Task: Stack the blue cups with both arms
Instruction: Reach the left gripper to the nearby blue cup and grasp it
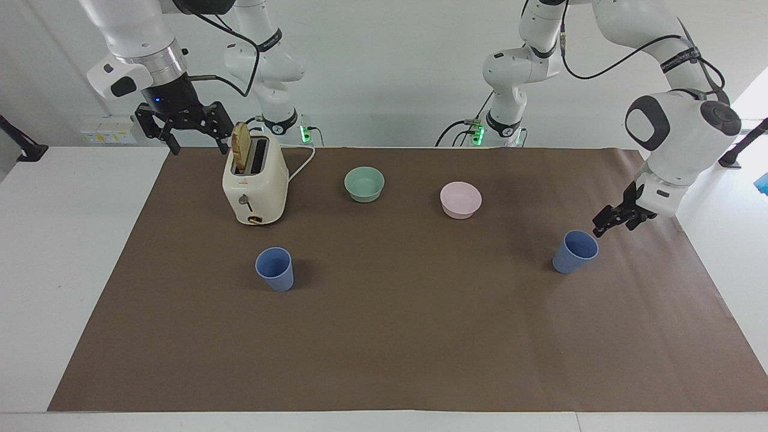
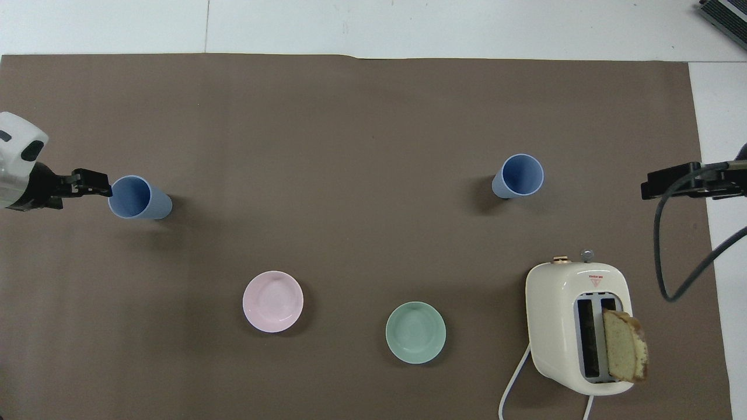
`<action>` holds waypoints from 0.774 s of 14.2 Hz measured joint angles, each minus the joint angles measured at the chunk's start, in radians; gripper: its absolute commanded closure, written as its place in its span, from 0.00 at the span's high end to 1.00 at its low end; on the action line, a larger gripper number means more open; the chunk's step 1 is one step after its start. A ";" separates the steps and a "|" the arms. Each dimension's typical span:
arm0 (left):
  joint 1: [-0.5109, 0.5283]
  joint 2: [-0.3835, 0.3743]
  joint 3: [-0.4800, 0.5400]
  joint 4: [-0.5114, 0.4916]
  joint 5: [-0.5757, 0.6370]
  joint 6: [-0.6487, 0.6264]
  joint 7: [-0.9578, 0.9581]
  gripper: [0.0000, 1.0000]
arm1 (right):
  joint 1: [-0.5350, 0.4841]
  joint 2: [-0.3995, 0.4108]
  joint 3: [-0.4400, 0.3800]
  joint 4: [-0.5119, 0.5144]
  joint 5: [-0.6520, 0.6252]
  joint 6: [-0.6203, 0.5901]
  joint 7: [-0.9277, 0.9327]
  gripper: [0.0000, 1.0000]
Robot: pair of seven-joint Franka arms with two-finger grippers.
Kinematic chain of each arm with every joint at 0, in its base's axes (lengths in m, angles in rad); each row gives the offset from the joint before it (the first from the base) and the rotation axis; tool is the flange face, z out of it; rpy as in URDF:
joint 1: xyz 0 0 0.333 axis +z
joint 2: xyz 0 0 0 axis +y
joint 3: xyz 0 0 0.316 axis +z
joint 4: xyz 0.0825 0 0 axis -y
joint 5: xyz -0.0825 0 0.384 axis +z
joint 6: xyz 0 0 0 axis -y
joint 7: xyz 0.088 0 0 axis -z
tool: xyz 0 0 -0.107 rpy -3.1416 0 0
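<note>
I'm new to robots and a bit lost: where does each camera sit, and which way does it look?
Facing view: high across the table, looking at the robots; both arms show, left gripper beside a blue cup, right gripper waiting over the mat's edge beside the toaster.
Overhead view: above the robots' end, looking down; only the gripper ends show.
Shared: both cups, pink bowl, green bowl, toaster.

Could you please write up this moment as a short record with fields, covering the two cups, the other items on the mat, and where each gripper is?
cup at left arm's end: blue cup, upright on the brown mat
cup at right arm's end: second blue cup, upright, farther from the robots than the toaster
stacked: not yet
left gripper: open, beside the first cup's rim, not gripping it
right gripper: open, raised beside the toaster, waiting
bowls: green bowl and pink bowl, nearer to the robots than the cups
toaster: one bread slice in a slot
</note>
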 measured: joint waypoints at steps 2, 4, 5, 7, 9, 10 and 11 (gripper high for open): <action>-0.011 0.015 -0.002 -0.033 0.000 0.034 -0.028 1.00 | 0.000 0.000 0.000 0.000 0.000 0.000 0.000 1.00; -0.012 0.021 -0.002 -0.049 0.000 0.036 -0.055 1.00 | 0.000 0.000 0.000 0.000 0.000 0.000 0.000 1.00; -0.013 0.021 -0.002 -0.058 0.000 0.037 -0.063 0.63 | 0.000 0.000 0.000 0.000 0.000 0.000 0.000 1.00; -0.013 0.022 -0.002 -0.067 0.000 0.043 -0.069 0.00 | 0.000 0.000 0.000 0.000 0.000 0.000 0.000 1.00; -0.013 0.021 -0.001 -0.067 0.000 0.046 -0.069 0.00 | 0.000 0.000 0.000 0.000 0.000 0.000 0.000 1.00; -0.013 0.021 0.000 -0.067 0.000 0.047 -0.069 0.00 | 0.000 0.000 0.000 0.000 0.000 0.000 0.000 1.00; -0.013 0.021 0.000 -0.066 0.000 0.048 -0.069 0.00 | 0.000 0.000 0.000 0.000 0.000 0.000 0.000 1.00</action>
